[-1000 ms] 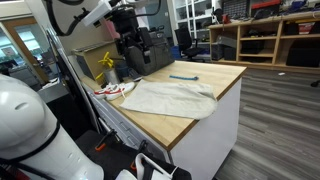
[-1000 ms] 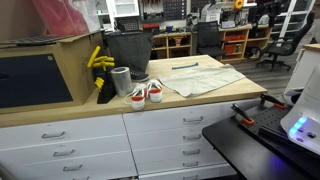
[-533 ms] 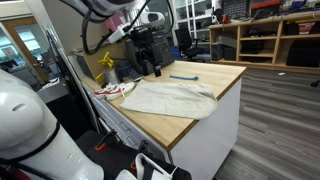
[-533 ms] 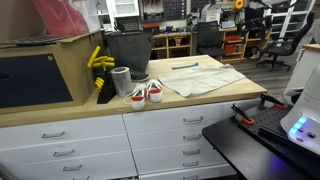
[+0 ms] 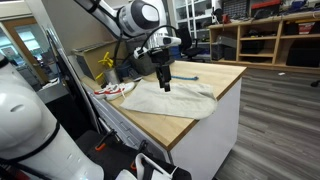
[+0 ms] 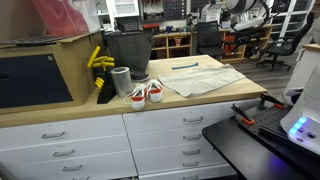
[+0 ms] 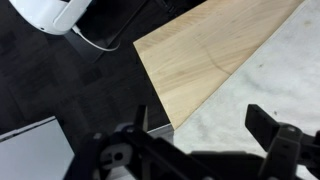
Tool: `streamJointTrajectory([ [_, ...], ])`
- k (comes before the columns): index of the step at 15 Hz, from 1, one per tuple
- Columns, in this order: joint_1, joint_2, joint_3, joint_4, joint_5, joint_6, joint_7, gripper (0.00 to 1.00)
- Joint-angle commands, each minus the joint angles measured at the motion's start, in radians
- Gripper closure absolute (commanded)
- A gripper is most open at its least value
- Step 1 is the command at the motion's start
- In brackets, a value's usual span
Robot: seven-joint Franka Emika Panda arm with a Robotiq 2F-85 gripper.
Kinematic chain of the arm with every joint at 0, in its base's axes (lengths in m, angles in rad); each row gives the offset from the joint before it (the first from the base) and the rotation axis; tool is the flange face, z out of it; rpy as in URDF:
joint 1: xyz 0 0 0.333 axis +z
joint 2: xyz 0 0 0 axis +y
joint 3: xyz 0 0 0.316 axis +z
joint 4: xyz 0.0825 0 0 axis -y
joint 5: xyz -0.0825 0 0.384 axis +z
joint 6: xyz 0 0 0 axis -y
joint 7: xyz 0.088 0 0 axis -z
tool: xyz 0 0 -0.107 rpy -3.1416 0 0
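Observation:
My gripper (image 5: 165, 82) hangs open and empty well above the near-left part of a grey cloth (image 5: 172, 98) spread on a wooden tabletop (image 5: 215, 75). In the wrist view the two dark fingers (image 7: 205, 135) stand wide apart with nothing between them. Below them are the cloth (image 7: 275, 70) and the tabletop's bare corner (image 7: 200, 50). A thin blue object (image 5: 183, 77) lies beyond the cloth. In an exterior view the cloth (image 6: 205, 78) lies flat and only part of the arm (image 6: 243, 12) shows, at the top.
A pair of red-and-white shoes (image 6: 145, 94) sits at the table's end beside a grey cup (image 6: 121, 80), a black bin (image 6: 128, 50) and a yellow object (image 6: 98, 60). Drawers (image 6: 150, 135) are below the tabletop. Shelving (image 5: 270, 35) stands behind.
The arm has swung from near the black bin out over the table. The gripper now hangs above the cloth. Nothing on the table has moved.

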Motion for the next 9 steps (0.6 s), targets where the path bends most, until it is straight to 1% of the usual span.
streamJointTrajectory([
  [1,0.007,0.125,-0.035,0.111,0.002,-0.026,0.057,0.00],
  [5,0.010,0.214,-0.078,0.183,0.009,-0.039,0.000,0.00],
  [8,0.008,0.259,-0.095,0.227,0.022,-0.059,-0.111,0.00],
  [9,0.010,0.273,-0.103,0.247,0.019,-0.065,-0.127,0.00],
])
